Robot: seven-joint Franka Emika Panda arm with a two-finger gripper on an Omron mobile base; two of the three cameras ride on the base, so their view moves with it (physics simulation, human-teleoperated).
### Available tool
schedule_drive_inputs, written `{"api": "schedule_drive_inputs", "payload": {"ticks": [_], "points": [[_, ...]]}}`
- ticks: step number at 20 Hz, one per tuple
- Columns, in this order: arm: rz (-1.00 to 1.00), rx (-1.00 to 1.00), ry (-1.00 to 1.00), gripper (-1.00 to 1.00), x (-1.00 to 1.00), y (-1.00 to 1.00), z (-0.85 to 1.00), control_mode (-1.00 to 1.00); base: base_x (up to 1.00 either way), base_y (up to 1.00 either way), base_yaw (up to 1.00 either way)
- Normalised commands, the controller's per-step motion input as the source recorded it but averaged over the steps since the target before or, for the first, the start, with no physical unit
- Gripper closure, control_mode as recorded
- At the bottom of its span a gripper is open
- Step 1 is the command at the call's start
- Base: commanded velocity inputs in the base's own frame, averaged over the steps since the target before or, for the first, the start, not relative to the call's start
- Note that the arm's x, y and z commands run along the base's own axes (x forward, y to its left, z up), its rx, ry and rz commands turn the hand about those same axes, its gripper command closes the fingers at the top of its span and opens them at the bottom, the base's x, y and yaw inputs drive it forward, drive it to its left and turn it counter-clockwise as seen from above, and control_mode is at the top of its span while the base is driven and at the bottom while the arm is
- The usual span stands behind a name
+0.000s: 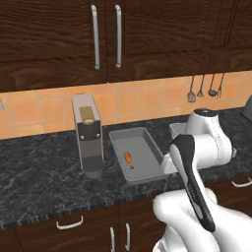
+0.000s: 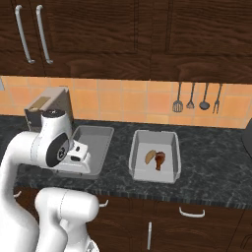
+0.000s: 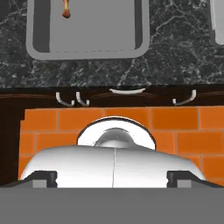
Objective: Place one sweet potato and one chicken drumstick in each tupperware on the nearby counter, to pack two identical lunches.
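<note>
Two grey tupperware stand on the dark counter (image 1: 44, 167). The left tupperware (image 1: 147, 174) holds one chicken drumstick (image 1: 129, 160), which also shows at the top of the hand view as a drumstick (image 3: 65, 9) inside that tupperware (image 3: 87, 51). The right tupperware (image 2: 155, 174) holds a sweet potato (image 2: 148, 156) beside a second drumstick (image 2: 160, 161). My gripper (image 3: 112, 178) hangs open above the counter's front edge, near the left tupperware's front rim, with its fingertips (image 3: 43, 178) far apart and nothing between them. In the right base view my arm covers part of the left tupperware (image 2: 98, 135).
A grey coffee machine (image 1: 87, 135) stands upright just left of the left tupperware. Utensils (image 2: 197, 98) hang on the tiled wall at the right. Below the counter edge are dark drawers with silver handles (image 3: 127, 91) and an orange tiled floor (image 3: 183, 122).
</note>
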Motion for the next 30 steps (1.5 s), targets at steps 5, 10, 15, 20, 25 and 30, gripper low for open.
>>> {"api": "schedule_drive_inputs", "payload": {"ticks": [5,10,15,20,25,30], "points": [[0.0,0.0,0.0,-1.0,-0.07,-0.01,0.0,1.0,-0.75,-0.61,-0.25],[0.0,0.0,0.0,-1.0,0.0,0.0,0.0,1.0,-0.4,-0.95,-0.51],[0.0,0.0,0.0,-1.0,0.0,0.0,0.0,1.0,0.0,-1.0,-0.62],[0.0,0.0,0.0,-1.0,0.0,0.0,0.0,1.0,0.01,-1.0,-0.61],[0.0,0.0,0.0,-1.0,0.0,0.0,0.0,1.0,0.16,-1.0,-0.44],[0.0,0.0,0.0,-1.0,0.0,0.0,0.0,1.0,0.89,-0.81,-0.05]]}}
